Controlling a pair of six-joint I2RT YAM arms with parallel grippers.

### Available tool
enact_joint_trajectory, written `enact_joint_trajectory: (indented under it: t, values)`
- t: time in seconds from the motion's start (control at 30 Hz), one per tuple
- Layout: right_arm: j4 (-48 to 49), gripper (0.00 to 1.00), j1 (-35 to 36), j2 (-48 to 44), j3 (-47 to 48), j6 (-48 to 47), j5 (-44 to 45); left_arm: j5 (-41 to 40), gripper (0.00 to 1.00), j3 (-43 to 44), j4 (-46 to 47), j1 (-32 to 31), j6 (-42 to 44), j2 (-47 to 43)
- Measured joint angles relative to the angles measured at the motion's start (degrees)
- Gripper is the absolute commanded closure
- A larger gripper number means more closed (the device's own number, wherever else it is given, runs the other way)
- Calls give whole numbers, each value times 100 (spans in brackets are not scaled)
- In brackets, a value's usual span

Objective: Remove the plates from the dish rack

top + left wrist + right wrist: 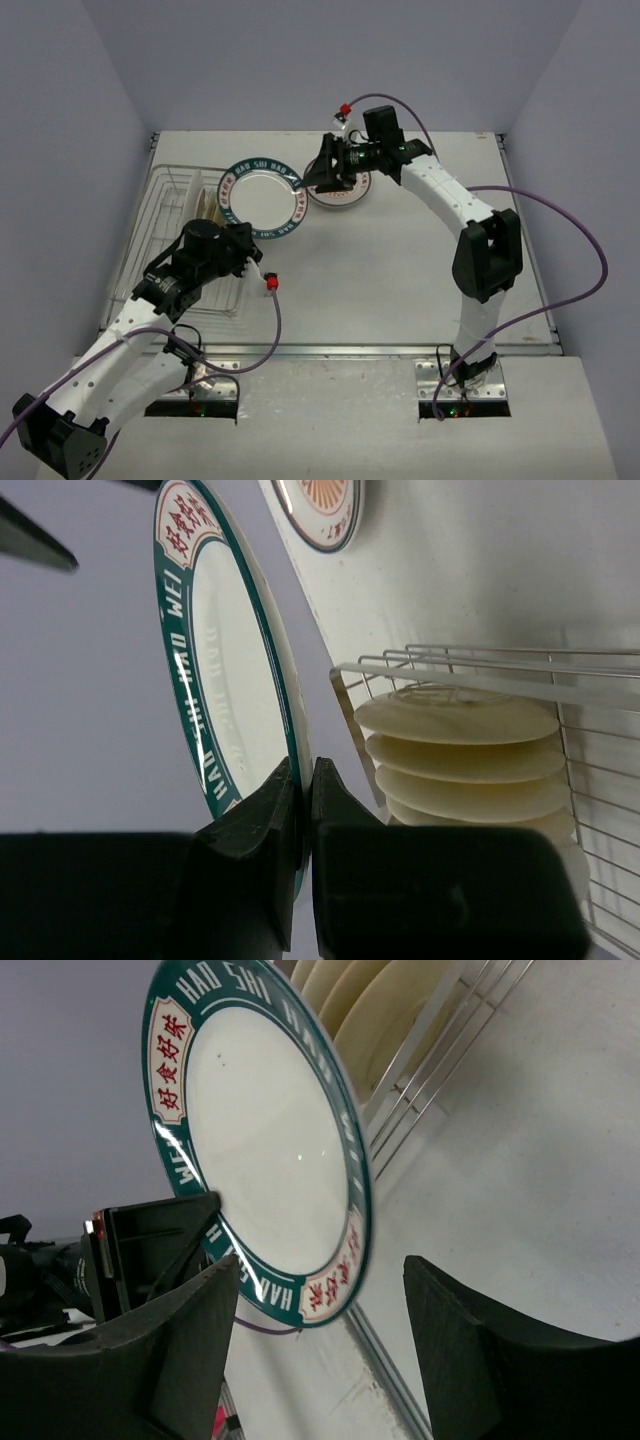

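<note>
My left gripper is shut on the rim of a white plate with a dark teal rim and holds it up in the air, just right of the dish rack. The same plate shows in the left wrist view and in the right wrist view. My right gripper is open and empty, close to the plate's right edge. Under it lies an orange-centred plate on the table, also in the left wrist view. Several cream plates stand edge-on in the rack.
The rack lies at the table's left side, near the left wall. A purple cable loops off the right arm. The table's front edge has a metal rail.
</note>
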Motion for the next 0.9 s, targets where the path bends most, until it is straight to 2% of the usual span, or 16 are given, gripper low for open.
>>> enact_joint_trajectory:
  t: [0.2,0.4,0.43,0.5,0.57,0.63,0.77,0.9]
  values:
    - [-230,63,339,18,-133,-504,422,-252,100,-210,44,-278,701,8]
    - [-446,68,438,23,-137,-1080,1004,-357,100,-210,192,-505,835,55]
    - [-478,73,461,28,-137,-1155,1085,-358,100,-210,203,-527,846,68]
    - [-530,90,493,37,-137,-1285,1184,-361,98,-210,199,-551,852,96]
    - [-539,99,498,39,-137,-1325,1185,-392,86,-218,146,-563,847,114]
    - [-537,100,491,39,-137,-1324,1141,-424,56,-225,138,-589,815,131]
    - [-542,100,427,39,-137,-1252,964,-466,12,-220,345,-628,505,141]
    - [-560,100,64,181,-37,-966,603,-598,6,-62,525,-646,-135,169]
